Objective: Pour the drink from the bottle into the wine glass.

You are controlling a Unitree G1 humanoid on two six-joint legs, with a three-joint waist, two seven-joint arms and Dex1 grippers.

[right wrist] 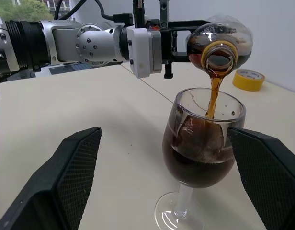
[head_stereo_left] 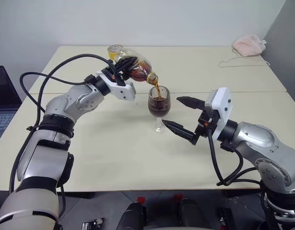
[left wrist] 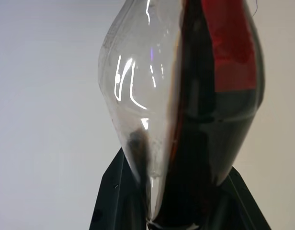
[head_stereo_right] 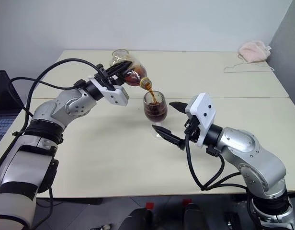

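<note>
L gripper [head_stereo_left: 124, 64] clenched on the bottle [head_stereo_left: 134, 67], black fingers wrapped round its bulbous body. Bottle tipped over, neck angled down to the R, mouth just above the rim of the wine glass [head_stereo_left: 159, 108] but not touching. Bottom of bottle points back over the L gripper. Thin stream of drink [right wrist: 213, 93] runs from bottle mouth into glass bowl. Inside the bottle the dark liquid sits on the low side, upper half clear.

Wine glass upright on the table [head_stereo_left: 114, 153], just below and R of the L gripper, roughly half full of dark brown drink, some foam marks on the inner wall.

R gripper [head_stereo_left: 184, 116] released, fingers spread wide, holding nothing. It points at the glass from the R side, level w/ the bowl and stem; glass sits just ahead of the fingertips, no contact seen.

Yellow tape roll [right wrist: 248, 79] lies on table behind the bottle, past the L gripper. Pink cloth [head_stereo_left: 249, 45] at far R corner of table, well apart from the R gripper.
</note>
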